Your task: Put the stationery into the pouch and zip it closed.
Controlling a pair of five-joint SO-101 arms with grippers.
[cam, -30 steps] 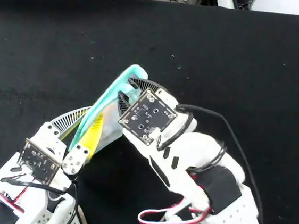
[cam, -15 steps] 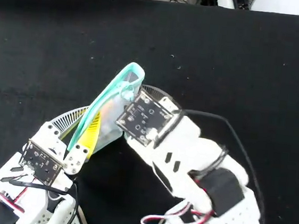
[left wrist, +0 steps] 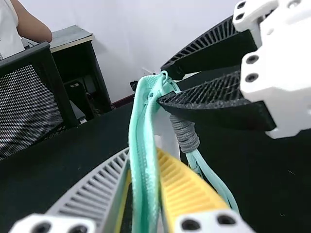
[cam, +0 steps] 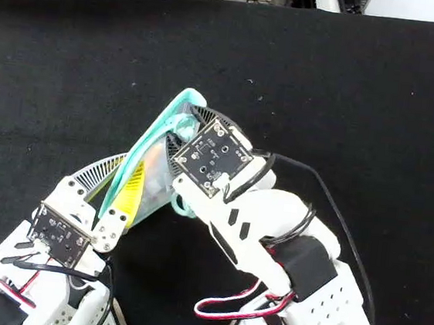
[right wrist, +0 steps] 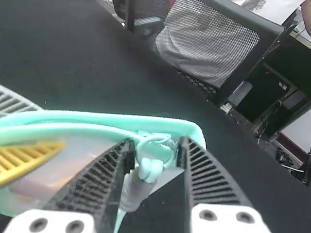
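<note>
Black cloth covers the counter, and a pale wall stands some way beyond its far edge. Two white arms are set side by side at the near edge. The right arm is stretched toward the counter's middle, and the left arm is kept close to the near left corner.

Between them a mint-green pouch is held on edge, zip uppermost, slanting from near the left arm up toward the counter's middle. Its lower end is clenched in the left jaws, one yellow and one grey. At its upper end the zip pull is pinched between the black right jaws, and a grey cord is seen hanging from it. What lies inside the pouch cannot be made out.
</note>
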